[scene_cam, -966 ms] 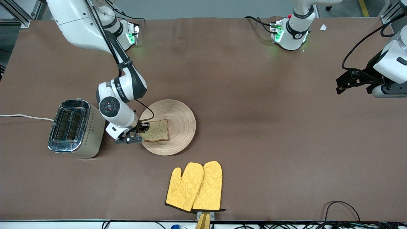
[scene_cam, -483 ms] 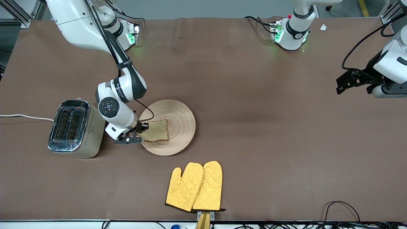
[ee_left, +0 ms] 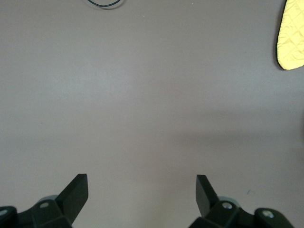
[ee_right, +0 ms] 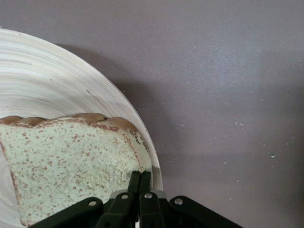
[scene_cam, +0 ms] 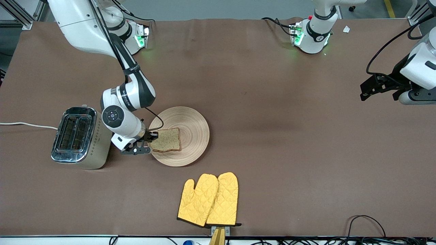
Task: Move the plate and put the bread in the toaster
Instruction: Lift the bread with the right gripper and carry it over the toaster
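Observation:
The wooden plate [scene_cam: 195, 126] lies beside the toaster [scene_cam: 81, 136], toward the left arm's end from it. The brown bread slice [scene_cam: 167, 140] lies on the plate's toaster-side part. My right gripper [scene_cam: 151, 140] is low at the plate's rim between toaster and plate, shut on the bread's corner. In the right wrist view its closed fingertips [ee_right: 141, 176] pinch the bread [ee_right: 71, 161] at the plate's rim [ee_right: 61, 80]. My left gripper [scene_cam: 365, 91] waits open and empty over the table at the left arm's end; its wrist view shows the fingers spread over bare table [ee_left: 141, 190].
A pair of yellow oven mitts [scene_cam: 209, 200] lies nearer the front camera than the plate; one tip shows in the left wrist view [ee_left: 290, 35]. The toaster's white cord [scene_cam: 27, 125] runs off the table's edge. Cables lie along the front edge.
My right gripper has closed on the bread's corner, and the bread has stayed in place on the plate. The left arm has not moved.

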